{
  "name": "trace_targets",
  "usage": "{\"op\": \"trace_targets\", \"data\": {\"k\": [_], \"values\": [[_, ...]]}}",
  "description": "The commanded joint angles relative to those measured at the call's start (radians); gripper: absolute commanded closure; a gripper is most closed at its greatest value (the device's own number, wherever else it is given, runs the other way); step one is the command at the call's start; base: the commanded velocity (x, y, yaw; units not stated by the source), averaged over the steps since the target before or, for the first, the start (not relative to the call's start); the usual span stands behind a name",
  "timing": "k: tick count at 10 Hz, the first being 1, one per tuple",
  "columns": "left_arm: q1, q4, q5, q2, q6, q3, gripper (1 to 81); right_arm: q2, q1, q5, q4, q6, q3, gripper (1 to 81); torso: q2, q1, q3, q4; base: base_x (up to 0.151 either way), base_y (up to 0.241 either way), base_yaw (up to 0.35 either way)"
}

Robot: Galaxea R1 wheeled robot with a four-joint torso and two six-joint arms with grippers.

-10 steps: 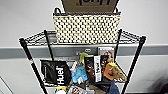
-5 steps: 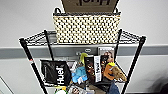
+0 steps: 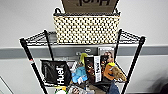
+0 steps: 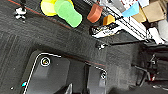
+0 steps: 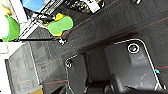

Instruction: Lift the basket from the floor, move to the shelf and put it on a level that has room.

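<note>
Your basket sits on the top level of the shelf, square between the four posts, with a brown box standing in it against the far wall. Across the last second the head view shows no shift at all: the basket has stayed put, the shelf has not rocked, and the packets and toys on the lower tier, the black pouch on the left and the orange toy on the right among them, lie as they did. So I judge the placing done and the load settled; nothing is holding the basket in the head view.

Both wrist views look down at the floor near the shelf's foot, with a green sponge and other bright things on a low tier. That suggests your arms hang low, well apart from the basket. You cannot tell from these views how far either pincer is open; neither shows anything in its grip.

The one thing to watch is the basket's near edge, close to the tier's front rim.
</note>
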Motion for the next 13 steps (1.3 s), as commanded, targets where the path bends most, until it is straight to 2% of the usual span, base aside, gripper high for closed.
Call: {"op": "trace_targets", "data": {"k": [1,3,7,11,13], "values": [[-0.006,0.064,0.029,0.034,0.008,-0.049,1.0,0.046,0.004,-0.047,0.009,-0.055,-0.079,1.0,0.000,0.000,0.000,0.000,0.000,0.000,0.000],[0.037,0.080,0.006,0.114,0.008,-0.138,1.0,0.111,-0.037,-0.047,0.011,-0.090,-0.153,1.0,0.000,0.000,0.001,0.000,0.000,0.000,0.000],[0.082,0.112,0.007,0.263,0.008,-0.325,1.0,0.195,-0.085,-0.047,0.009,-0.118,-0.271,1.0,-0.001,-0.001,0.001,0.000,0.000,0.000,0.000],[0.112,0.132,0.009,0.333,0.010,-0.436,1.0,0.309,-0.131,-0.047,0.009,-0.168,-0.463,1.0,-0.002,-0.001,0.001,0.000,0.000,0.000,0.000],[0.125,0.144,0.012,0.385,0.010,-0.504,1.0,0.371,-0.146,-0.048,0.008,-0.176,-0.556,1.0,-0.002,-0.002,0.001,0.000,0.000,0.000,0.000]]}}
